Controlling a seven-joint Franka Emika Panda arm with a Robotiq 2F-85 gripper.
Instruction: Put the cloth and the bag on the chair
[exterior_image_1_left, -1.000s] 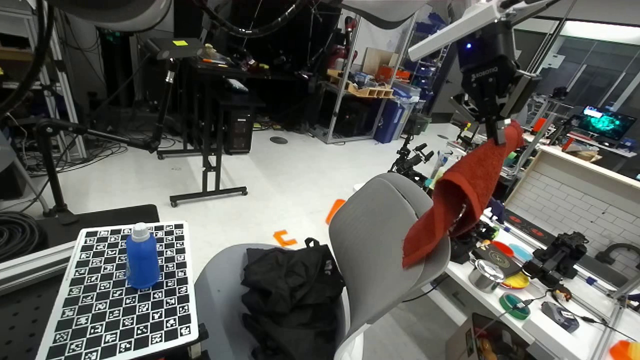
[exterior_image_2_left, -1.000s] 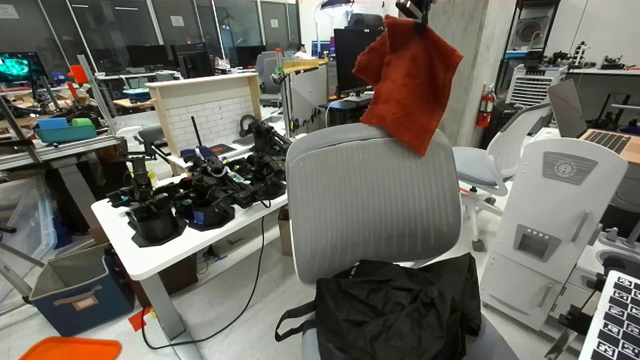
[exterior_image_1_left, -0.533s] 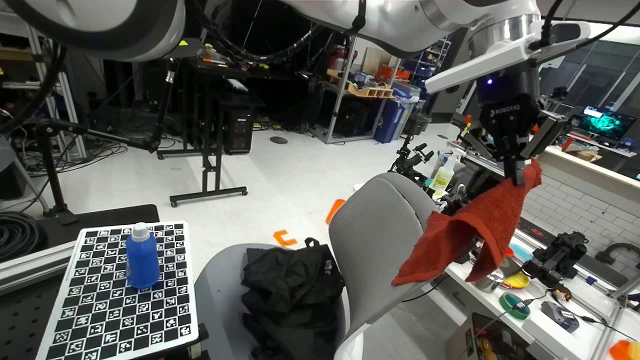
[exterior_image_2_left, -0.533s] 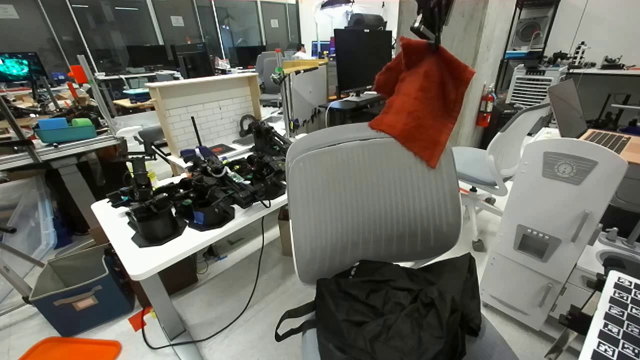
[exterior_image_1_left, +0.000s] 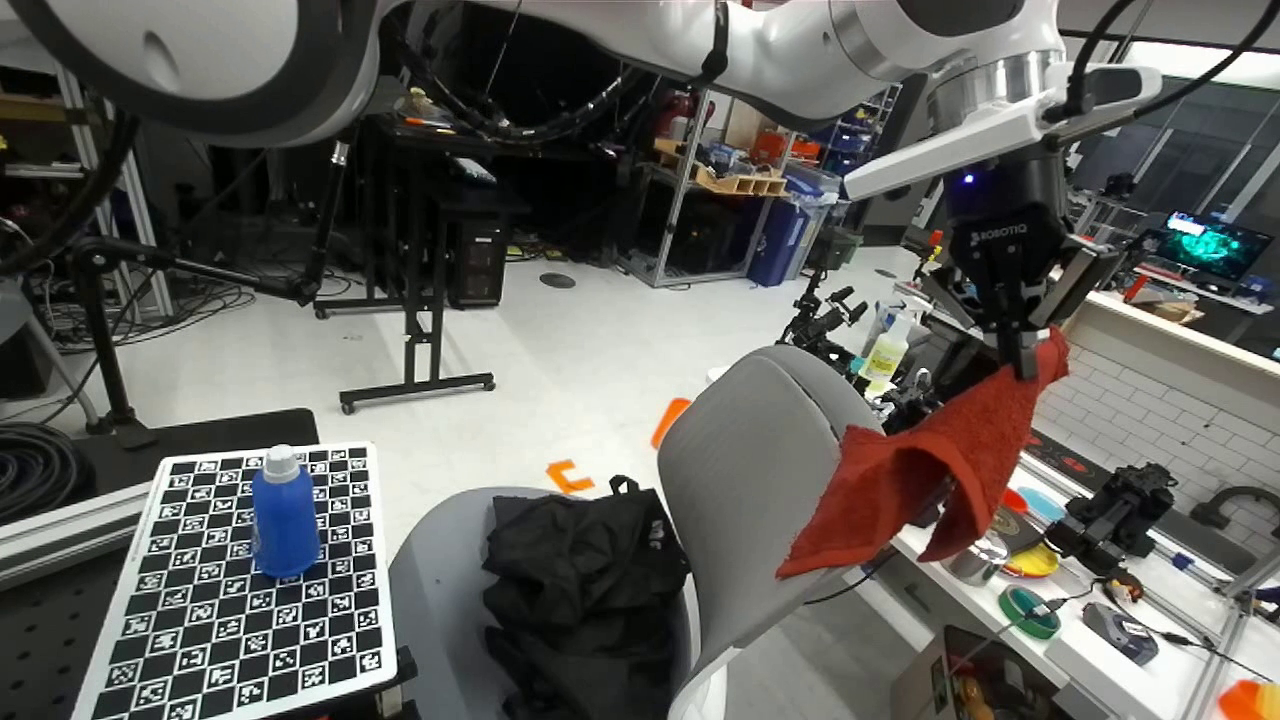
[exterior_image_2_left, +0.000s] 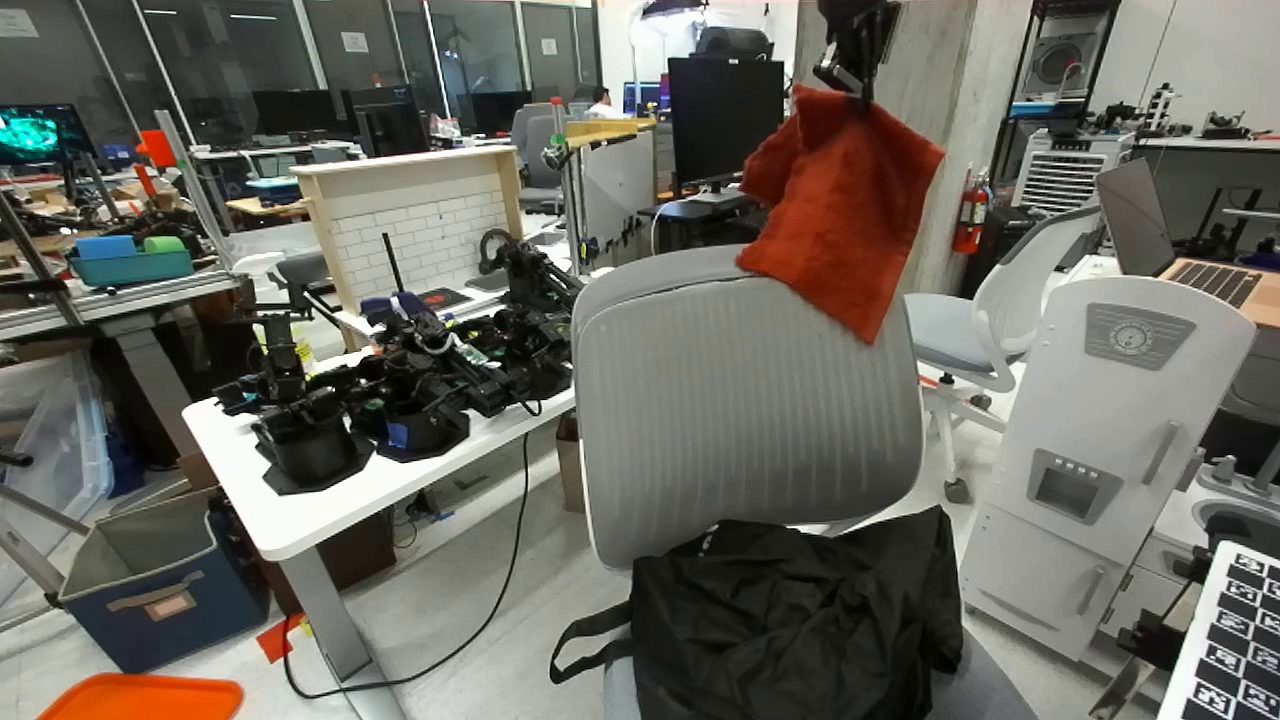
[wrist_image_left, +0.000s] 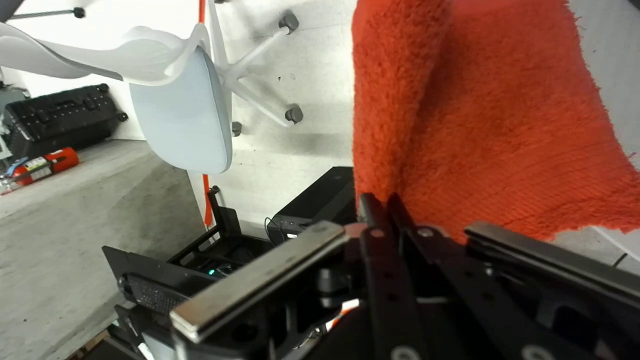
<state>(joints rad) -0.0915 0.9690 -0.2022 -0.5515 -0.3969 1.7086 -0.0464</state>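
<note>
My gripper (exterior_image_1_left: 1020, 362) is shut on the upper edge of the red cloth (exterior_image_1_left: 925, 465), which hangs from the fingertips. In an exterior view the cloth (exterior_image_2_left: 850, 200) hangs at the top corner of the grey chair's backrest (exterior_image_2_left: 750, 400), its lowest corner overlapping the front of it. Whether it touches the backrest is unclear. In the wrist view the fingertips (wrist_image_left: 382, 202) are pinched together at the cloth (wrist_image_left: 500, 125). The black bag (exterior_image_1_left: 590, 600) lies crumpled on the chair seat (exterior_image_1_left: 440, 560); it also shows in an exterior view (exterior_image_2_left: 790, 620), with a strap over the seat's edge.
A blue bottle (exterior_image_1_left: 285, 515) stands on a checkered board (exterior_image_1_left: 160, 620) beside the chair. A white table (exterior_image_2_left: 240, 500) with black robot arms stands behind the chair. A toy fridge (exterior_image_2_left: 1110, 440) and another chair (exterior_image_2_left: 960, 330) stand to the side. A spray bottle (exterior_image_1_left: 885, 355) is behind the backrest.
Over the last second my gripper has come down with the cloth, shifting sideways and then slightly back. The cloth hangs lower by the backrest's corner. The bag and chair have not moved.
</note>
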